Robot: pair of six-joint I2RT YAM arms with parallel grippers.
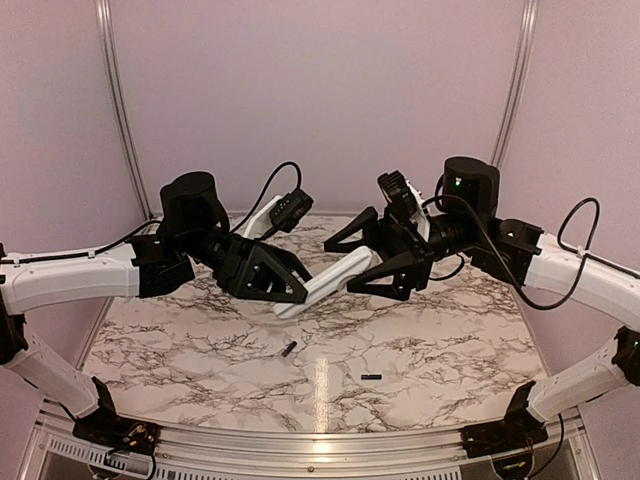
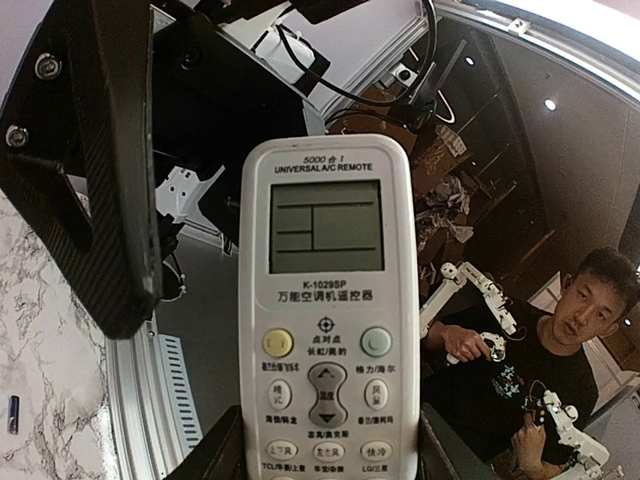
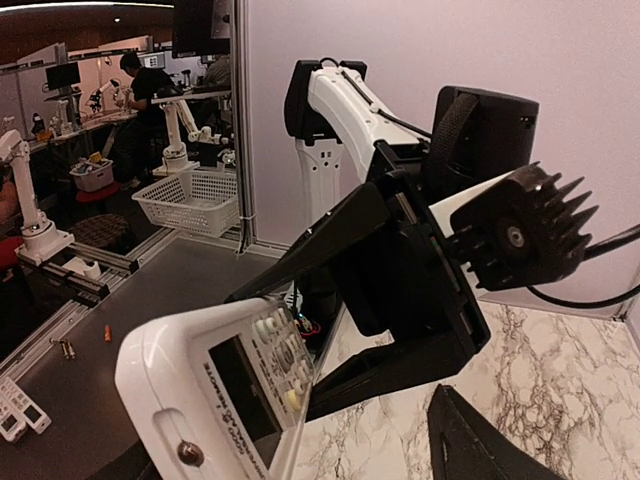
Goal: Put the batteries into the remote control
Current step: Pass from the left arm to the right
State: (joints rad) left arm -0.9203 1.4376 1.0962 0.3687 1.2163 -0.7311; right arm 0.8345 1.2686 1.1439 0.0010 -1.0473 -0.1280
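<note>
The white remote control [image 1: 330, 283] hangs in the air over the middle of the table, tilted, with its button face toward the left wrist camera [image 2: 326, 300]. My left gripper [image 1: 293, 293] is shut on its lower end, one finger on each side [image 2: 330, 455]. My right gripper [image 1: 343, 266] is open, and the remote's top end [image 3: 215, 390] lies between its spread jaws [image 3: 300, 455] without touching them. Two black batteries lie on the marble below, one [image 1: 288, 349] near the centre and one [image 1: 371, 377] nearer the front. One battery shows in the left wrist view [image 2: 12, 408].
The marble table top [image 1: 450, 350] has purple walls at the back and both sides. A metal rail [image 1: 300, 445] runs along the front edge. Both arms meet above the table's middle.
</note>
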